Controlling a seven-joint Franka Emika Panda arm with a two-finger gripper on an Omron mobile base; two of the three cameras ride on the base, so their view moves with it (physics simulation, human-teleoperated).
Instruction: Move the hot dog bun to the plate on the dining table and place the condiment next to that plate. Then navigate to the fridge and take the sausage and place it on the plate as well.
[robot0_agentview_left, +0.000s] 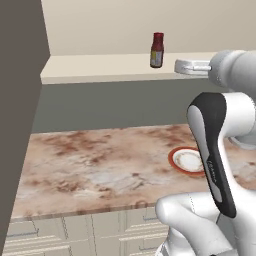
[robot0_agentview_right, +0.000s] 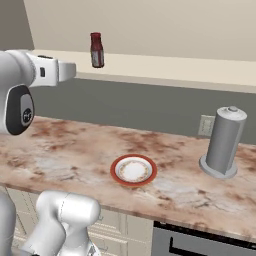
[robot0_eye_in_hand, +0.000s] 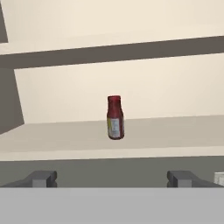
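Condiment (robot0_eye_in_hand: 115, 117) upright on shelf (robot0_eye_in_hand: 175, 131), mid-span; pincer (robot0_eye_in_hand: 113, 178) wide, empty, aimed at it. Step: fetching condiment; next, advance and close.

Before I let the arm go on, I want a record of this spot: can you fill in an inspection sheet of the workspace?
Surface: marbled counter over cream drawers, with a cream shelf on the wall above it.
Job's things: condiment upright on the shelf, untouched.
Clutter: red-rimmed plate on the counter, bare; grey cylinder holder to its right.
Grippers: gripper open, holding nothing, raised to shelf height and aimed at the condiment, still short of it.
Cables: nothing seen.
Surroundings: wall socket behind the holder; dark tall panel at the left.
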